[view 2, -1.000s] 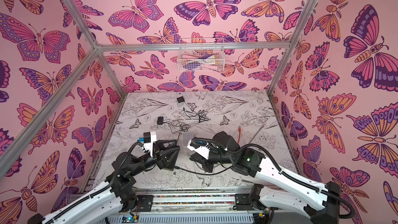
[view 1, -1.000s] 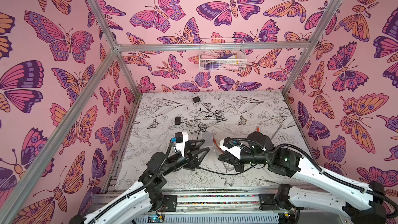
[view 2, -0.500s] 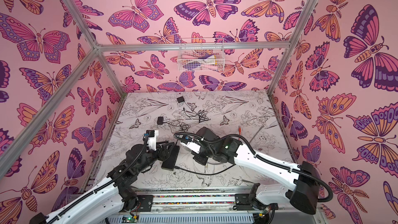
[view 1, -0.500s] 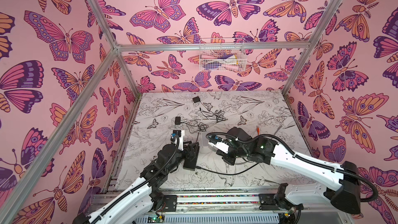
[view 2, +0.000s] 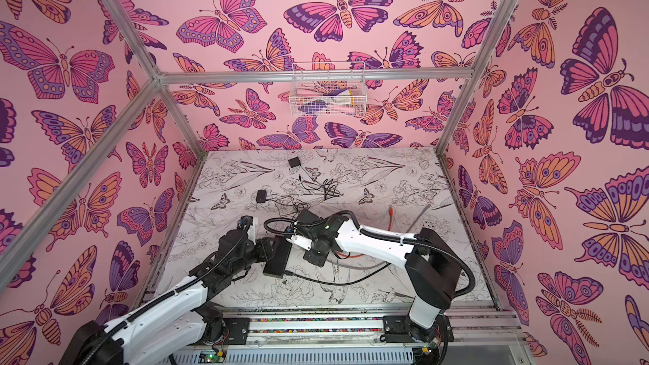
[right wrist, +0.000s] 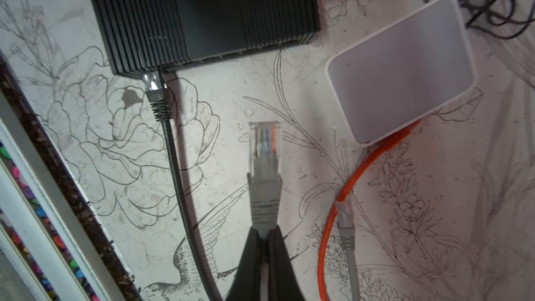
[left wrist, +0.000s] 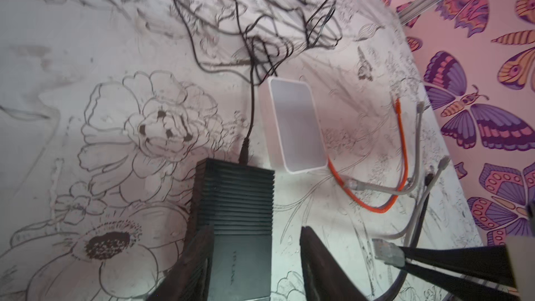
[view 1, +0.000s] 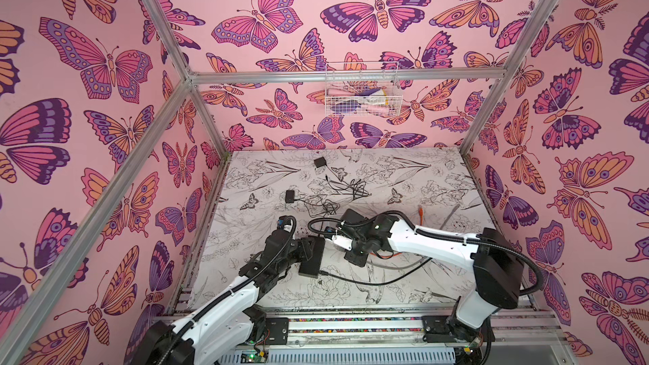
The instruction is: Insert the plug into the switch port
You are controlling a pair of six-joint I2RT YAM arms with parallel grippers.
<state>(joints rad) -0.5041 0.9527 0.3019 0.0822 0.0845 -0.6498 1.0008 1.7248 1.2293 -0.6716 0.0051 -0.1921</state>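
In the left wrist view you see the left gripper [left wrist: 254, 233] spread around the black switch [left wrist: 234, 192], with one finger clear of its side. The right wrist view shows you the grey plug [right wrist: 264, 146] pinched in the right gripper [right wrist: 263, 231]. It points at the switch's port row but is apart from it, near a black cable [right wrist: 170, 152] already seated there. Both top views hide this plug under the right arm.

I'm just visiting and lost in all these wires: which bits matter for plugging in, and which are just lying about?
In the job: grey plug, pinched by right gripper; black switch, straddled by left gripper.
Lying about: white box, orange cable, tangled black wires, wall basket.
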